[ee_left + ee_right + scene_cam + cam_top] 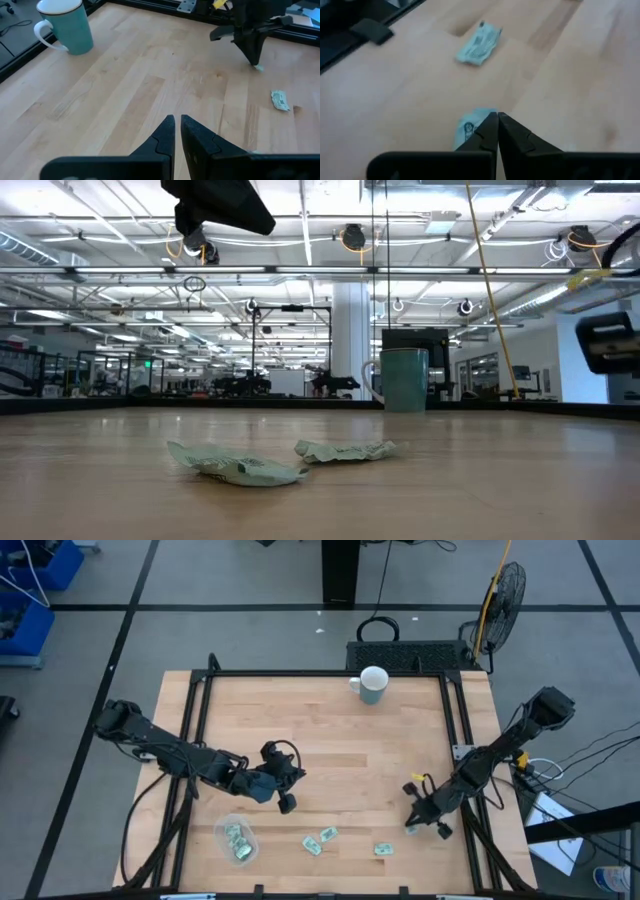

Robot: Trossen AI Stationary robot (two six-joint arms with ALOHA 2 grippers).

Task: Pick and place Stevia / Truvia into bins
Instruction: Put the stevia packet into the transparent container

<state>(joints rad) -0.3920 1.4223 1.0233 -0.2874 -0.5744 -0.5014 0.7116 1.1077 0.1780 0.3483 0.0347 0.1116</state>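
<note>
The clear tub [237,838] stands near the table's near-left corner with green-white Stevia packets [240,845] inside. Three more packets lie flat on the wood near the near edge [312,845] [328,835] [383,850]; two show in the low view [235,468] [345,450]. My left gripper [285,802] [177,120] is shut and empty, raised over the table just beyond the tub. My right gripper [412,826] [497,119] is down at the table toward the near-right side, shut and empty just over another packet [469,127]. One loose packet [479,42] lies ahead of it. My right gripper has a Stevia packet just under its two shut, empty fingertips, coming slanting down from the table's right side. Most of the packet lies to one side of the fingers. A pale scrap [257,66] shows at the tips, at table level.
A teal mug with white handle [372,685] [67,25] [403,380] stands at the far edge near the middle. A black metal frame [205,690] runs along the table's sides. Bare wood [350,755] lies between the two arms.
</note>
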